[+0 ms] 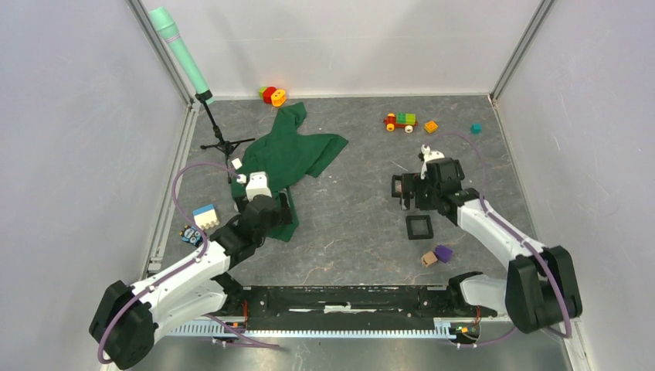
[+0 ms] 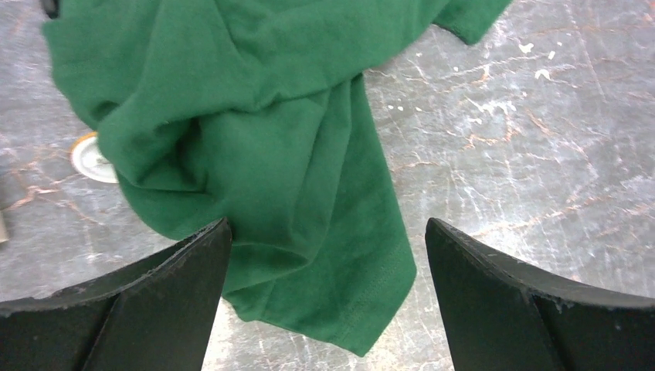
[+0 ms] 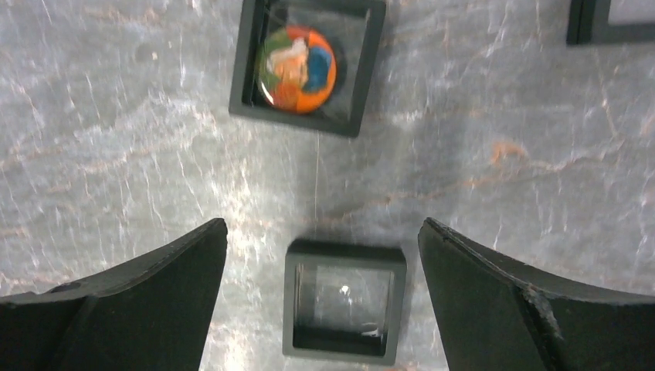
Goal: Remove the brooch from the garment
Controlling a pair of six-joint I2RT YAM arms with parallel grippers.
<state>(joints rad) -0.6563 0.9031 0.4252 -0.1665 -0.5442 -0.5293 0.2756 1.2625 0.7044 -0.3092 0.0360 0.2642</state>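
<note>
The green garment [image 1: 297, 151] lies crumpled at the left of the table. In the left wrist view one narrow end of the garment [image 2: 309, 216] runs down between my fingers. The brooch [image 2: 91, 158], a small white round piece with an orange rim, lies at the cloth's left edge, half under a fold. In the top view I cannot tell it from other small white bits there. My left gripper [image 1: 266, 210] is open and empty over the cloth's near end. My right gripper [image 1: 413, 193] is open and empty over an empty black square frame [image 3: 345, 301].
A second black frame [image 3: 305, 66] holds an orange multicoloured disc, and a third black frame [image 1: 419, 226] lies on the table. A mint microphone on a tripod [image 1: 220, 143] stands at the back left. Toy blocks [image 1: 400, 121], a blue-topped block [image 1: 205, 216] and a purple block [image 1: 442, 252] are scattered about.
</note>
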